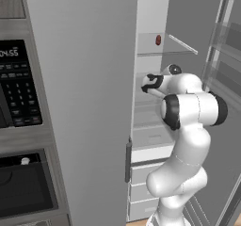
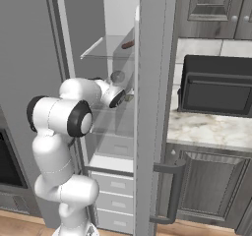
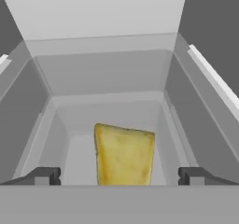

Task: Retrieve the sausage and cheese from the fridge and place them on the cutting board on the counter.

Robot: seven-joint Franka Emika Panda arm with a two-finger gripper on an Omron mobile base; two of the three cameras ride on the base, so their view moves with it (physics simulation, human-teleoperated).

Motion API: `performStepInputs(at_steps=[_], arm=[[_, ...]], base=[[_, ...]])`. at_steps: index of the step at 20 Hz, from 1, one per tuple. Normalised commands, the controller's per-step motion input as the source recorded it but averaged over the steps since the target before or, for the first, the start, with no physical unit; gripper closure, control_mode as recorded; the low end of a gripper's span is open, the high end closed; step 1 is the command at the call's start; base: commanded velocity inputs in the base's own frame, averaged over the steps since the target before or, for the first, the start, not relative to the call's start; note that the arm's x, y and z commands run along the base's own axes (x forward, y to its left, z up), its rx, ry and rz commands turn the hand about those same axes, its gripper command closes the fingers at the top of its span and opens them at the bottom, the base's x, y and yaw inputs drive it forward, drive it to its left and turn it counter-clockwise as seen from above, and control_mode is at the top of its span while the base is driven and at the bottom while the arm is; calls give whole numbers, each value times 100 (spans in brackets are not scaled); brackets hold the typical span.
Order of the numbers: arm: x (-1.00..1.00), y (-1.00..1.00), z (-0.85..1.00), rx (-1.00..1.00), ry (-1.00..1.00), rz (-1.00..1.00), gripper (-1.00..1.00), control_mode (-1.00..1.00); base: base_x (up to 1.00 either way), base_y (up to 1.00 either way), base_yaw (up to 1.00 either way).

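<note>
The fridge [image 1: 84,79] stands open. Inside it the pale yellow cheese [image 3: 123,155] lies on a shelf floor, and my gripper [image 3: 119,176] is open around it, one fingertip [image 3: 44,176] on each side with a gap to the wedge. From the left base view, the gripper [image 1: 147,84] reaches in at mid-shelf height. The reddish-brown sausage [image 1: 157,40] rests on the glass shelf above it, also the sausage [image 2: 128,44] from the right. The counter [image 2: 206,127] lies right of the fridge. The cutting board is out of view.
The open fridge door [image 2: 152,107], with its bar handle [image 2: 172,195], stands between my arm and the counter. A black appliance [image 2: 216,85] sits on the counter. White drawers [image 2: 115,195] fill the fridge bottom. A built-in oven panel [image 1: 19,88] is at left.
</note>
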Motion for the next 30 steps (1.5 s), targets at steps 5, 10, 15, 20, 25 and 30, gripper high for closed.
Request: performStepInputs(at_steps=[5, 10, 15, 20, 25, 30], arm=[[1, -1, -22, 0, 3, 0, -100, -100], [0, 0, -10, 0, 0, 0, -100, -100], [2, 0, -9, 0, 0, 0, 100, -100], [7, 0, -1, 0, 0, 0, 100, -100], [-6, -3, 0, 0, 0, 0, 100, -100], [-88, 0, 0, 0, 0, 0, 100, -100]], base=[[0, 0, 0], [0, 0, 0], [0, 0, 0], [0, 0, 0], [0, 0, 0], [0, 0, 0]])
